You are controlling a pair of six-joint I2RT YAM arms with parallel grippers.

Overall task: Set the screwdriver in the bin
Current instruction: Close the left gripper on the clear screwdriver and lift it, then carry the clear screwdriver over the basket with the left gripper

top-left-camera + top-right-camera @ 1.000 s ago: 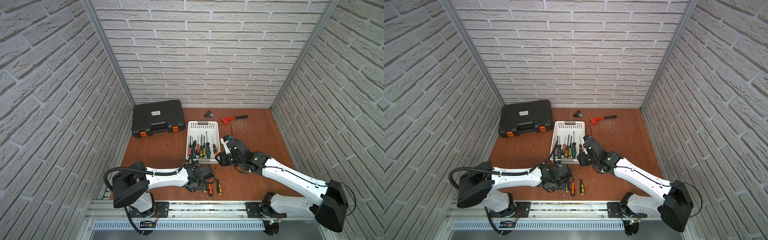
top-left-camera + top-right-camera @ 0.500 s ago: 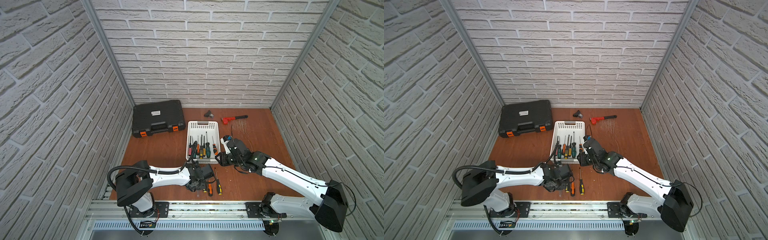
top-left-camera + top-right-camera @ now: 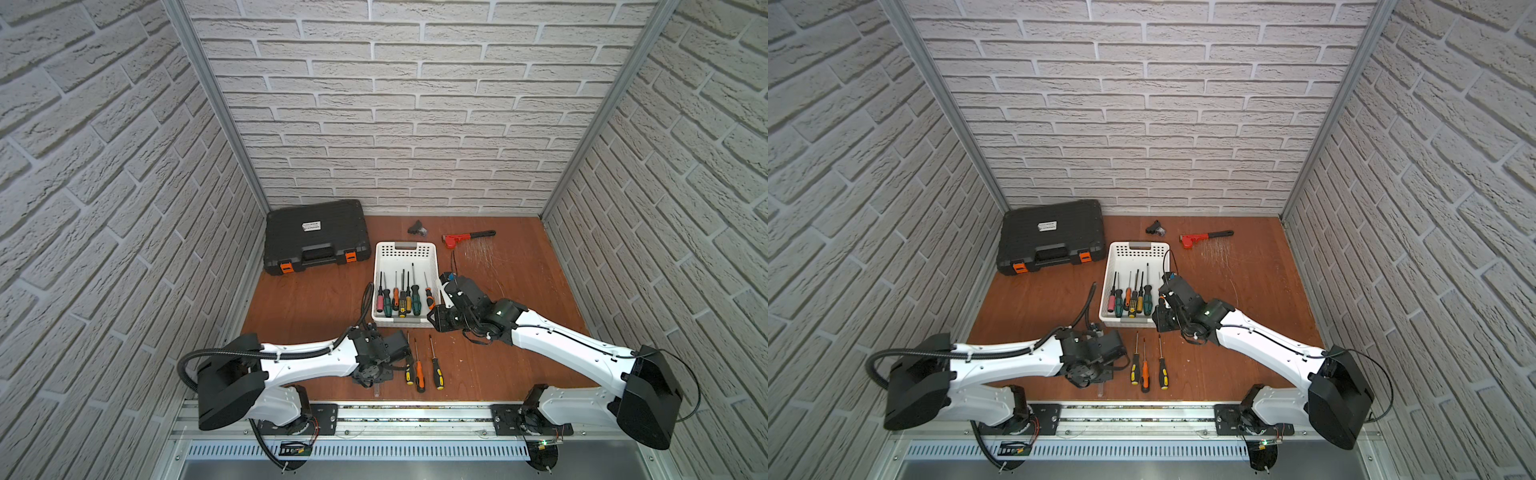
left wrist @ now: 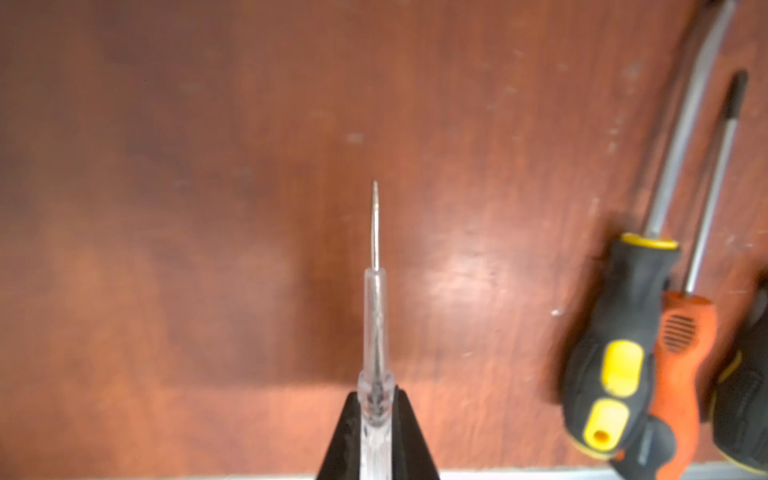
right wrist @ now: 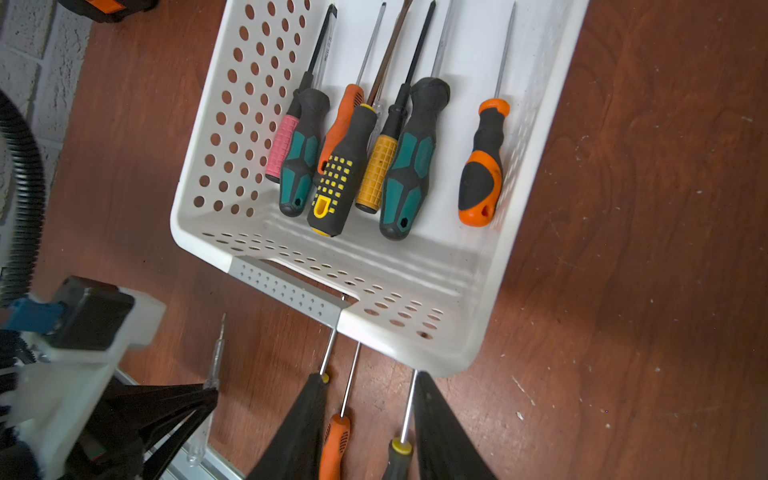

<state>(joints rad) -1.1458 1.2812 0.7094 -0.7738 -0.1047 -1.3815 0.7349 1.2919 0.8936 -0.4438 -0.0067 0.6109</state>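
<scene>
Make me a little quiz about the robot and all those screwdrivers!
1. True or false: the left gripper has its jaws shut on the clear screwdriver.
2. How many screwdrivers lie in the white bin?
3. Where do the three loose screwdrivers lie? A: inside the bin. B: on the table, by the bin's near end. C: behind the bin, by the wall.
Key: 1 true; 2 seven; 3 B.

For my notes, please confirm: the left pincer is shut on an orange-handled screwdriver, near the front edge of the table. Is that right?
Only the colour is wrong. The left wrist view shows the left pincer shut on a clear-handled screwdriver, near the front edge of the table; the orange-handled screwdriver lies loose nearby.
</scene>
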